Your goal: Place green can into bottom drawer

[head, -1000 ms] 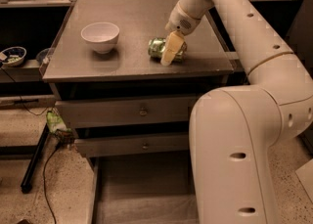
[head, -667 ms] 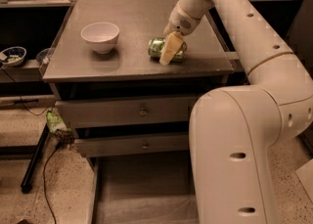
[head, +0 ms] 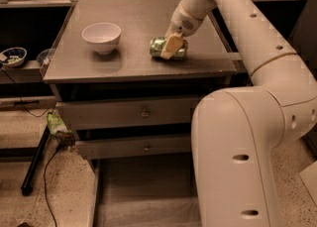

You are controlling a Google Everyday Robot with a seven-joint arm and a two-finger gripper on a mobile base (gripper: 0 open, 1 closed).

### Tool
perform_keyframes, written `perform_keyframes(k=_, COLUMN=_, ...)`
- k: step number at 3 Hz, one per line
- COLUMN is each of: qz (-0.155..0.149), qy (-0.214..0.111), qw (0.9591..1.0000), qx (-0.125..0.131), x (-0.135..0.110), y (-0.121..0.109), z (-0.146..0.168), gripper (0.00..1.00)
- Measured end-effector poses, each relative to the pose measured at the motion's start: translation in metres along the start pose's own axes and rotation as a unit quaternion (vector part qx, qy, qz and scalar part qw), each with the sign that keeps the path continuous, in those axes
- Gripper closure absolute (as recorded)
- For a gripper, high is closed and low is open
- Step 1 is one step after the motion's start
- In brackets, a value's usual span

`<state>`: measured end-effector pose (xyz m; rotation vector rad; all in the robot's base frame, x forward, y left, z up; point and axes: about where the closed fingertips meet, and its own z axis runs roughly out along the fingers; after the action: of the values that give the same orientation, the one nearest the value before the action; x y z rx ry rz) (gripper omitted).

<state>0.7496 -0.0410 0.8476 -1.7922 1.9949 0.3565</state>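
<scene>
The green can (head: 157, 46) lies on its side on the grey cabinet top (head: 133, 18), right of centre. My gripper (head: 171, 46) is down at the can, with its pale tip in front of the can's right half and hiding part of it. The can rests on the top surface. The bottom drawer (head: 143, 191) is pulled out at floor level below the cabinet, and its flat grey floor shows with nothing on it.
A white bowl (head: 101, 36) stands on the cabinet top, left of the can. Two shallower drawers with small knobs (head: 143, 113) are pushed in. My arm's bulky white body (head: 247, 161) fills the right foreground, over the bottom drawer's right side. Cables and a green item (head: 55, 122) lie on the floor at left.
</scene>
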Motion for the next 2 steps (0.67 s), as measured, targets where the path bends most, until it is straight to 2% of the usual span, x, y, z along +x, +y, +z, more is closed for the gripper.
perform_keyframes(k=1, qz=0.000, qy=0.000, qw=1.0000, qx=0.000, x=0.0000, y=0.0000, z=0.0000, gripper=0.89)
perform_keyframes(k=2, qz=0.000, qy=-0.001, qw=1.0000, qx=0.001, x=-0.0005, y=-0.0008, z=0.0015, gripper=1.00)
